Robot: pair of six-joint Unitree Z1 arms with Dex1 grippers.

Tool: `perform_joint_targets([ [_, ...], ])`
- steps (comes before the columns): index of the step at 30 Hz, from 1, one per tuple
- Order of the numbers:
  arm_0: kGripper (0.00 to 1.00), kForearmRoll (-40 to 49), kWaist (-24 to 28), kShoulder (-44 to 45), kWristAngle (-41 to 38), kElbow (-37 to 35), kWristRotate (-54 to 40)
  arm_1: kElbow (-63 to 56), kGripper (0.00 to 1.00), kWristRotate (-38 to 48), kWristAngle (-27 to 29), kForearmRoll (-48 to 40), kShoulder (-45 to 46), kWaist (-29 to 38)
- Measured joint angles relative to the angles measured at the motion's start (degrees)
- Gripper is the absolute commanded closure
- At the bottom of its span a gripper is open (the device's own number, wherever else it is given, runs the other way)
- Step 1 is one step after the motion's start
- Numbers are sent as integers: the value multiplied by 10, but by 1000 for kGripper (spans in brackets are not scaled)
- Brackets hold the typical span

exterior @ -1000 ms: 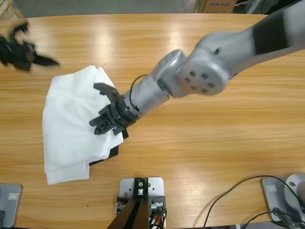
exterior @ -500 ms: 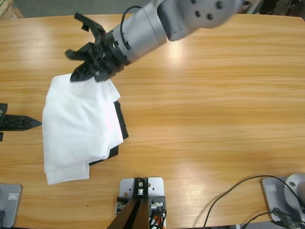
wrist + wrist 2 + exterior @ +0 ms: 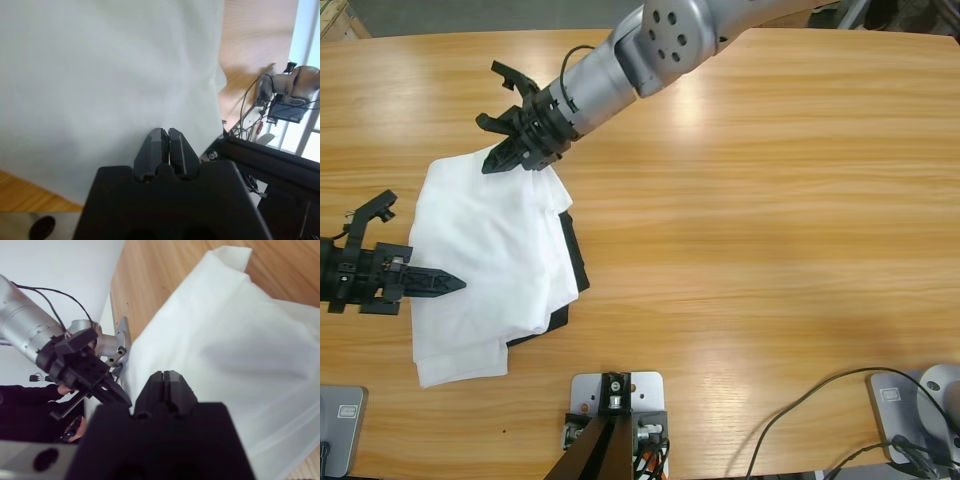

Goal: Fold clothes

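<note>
High view: at the table's [image 3: 770, 200] left edge the left gripper [image 3: 448, 285] comes in low, jaws pressed together with nothing between them, its tip hovering above the left part of the white T-shirt [image 3: 485, 260]. The shirt lies loosely folded on the left half of the table, with a black garment [image 3: 575, 262] showing from under its right edge. At the shirt's upper right corner the right gripper [image 3: 503, 162] has its jaws closed too, their tip above the cloth; it pinches no fabric. A person's hand [image 3: 64, 389] shows small in the right wrist view.
</note>
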State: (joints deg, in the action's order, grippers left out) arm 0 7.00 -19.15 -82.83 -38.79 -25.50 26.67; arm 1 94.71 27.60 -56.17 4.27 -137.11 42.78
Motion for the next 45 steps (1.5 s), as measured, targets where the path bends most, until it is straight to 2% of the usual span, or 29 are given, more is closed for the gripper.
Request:
perform_joint_targets([
  [7,1000,-97,-8,-57,0,51,6,23,1000,0,-1,23,-21,0],
  [13,1000,-143,-10,-96,-1,58,8,68,1000,-1,22,93,-39,0],
  [25,1000,-158,-10,-101,-7,60,18,241,1000,-1,76,224,-109,-45],
  [30,1000,-158,-12,-79,-8,64,28,265,1000,-22,100,253,-113,-60],
  [33,1000,-123,-14,-19,-9,49,30,269,1000,-68,113,271,-91,-80],
  [37,1000,0,-16,107,9,-45,30,290,1000,-129,137,368,-11,-107],
  [40,1000,76,-17,155,32,-112,30,275,1000,-169,135,426,69,-99],
  [42,1000,102,-8,160,44,-119,29,196,1000,-185,121,407,121,-76],
  [45,1000,106,36,149,53,-106,22,44,1000,-185,89,310,163,-20],
])
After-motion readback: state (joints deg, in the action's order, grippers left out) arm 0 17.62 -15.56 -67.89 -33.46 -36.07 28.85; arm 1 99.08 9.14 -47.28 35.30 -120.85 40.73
